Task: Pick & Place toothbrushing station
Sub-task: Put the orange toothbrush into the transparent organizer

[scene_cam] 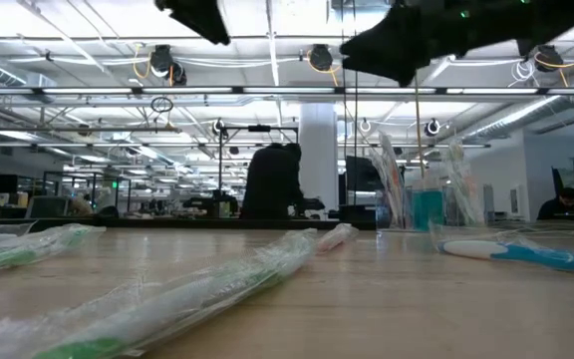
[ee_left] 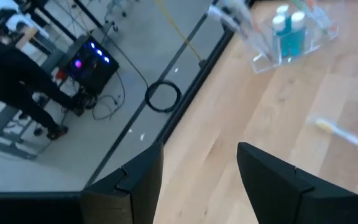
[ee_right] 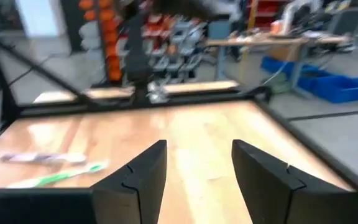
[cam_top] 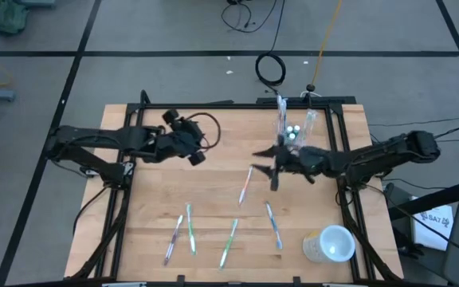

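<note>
The clear tumbler (cam_top: 295, 134) stands on its base near the table's far right edge. It holds blue white-capped tubes (ee_left: 288, 31) and wrapped toothbrushes that lean out of it. Several more wrapped toothbrushes lie flat on the wood: one at the middle (cam_top: 245, 185), others toward the near edge (cam_top: 271, 223) (cam_top: 228, 241) (cam_top: 180, 233). My left gripper (cam_top: 196, 154) hovers open above the table's far left part. My right gripper (cam_top: 271, 167) hovers open just on the near side of the tumbler, pointing level toward the left. Neither has anything between its fingers.
A larger whitish cup (cam_top: 330, 244) stands upright at the near right corner. A black frame rail (cam_top: 237, 104) runs along the table's far edge. Bare wood lies between the two grippers. A person (scene_cam: 272, 179) stands in the room beyond the table.
</note>
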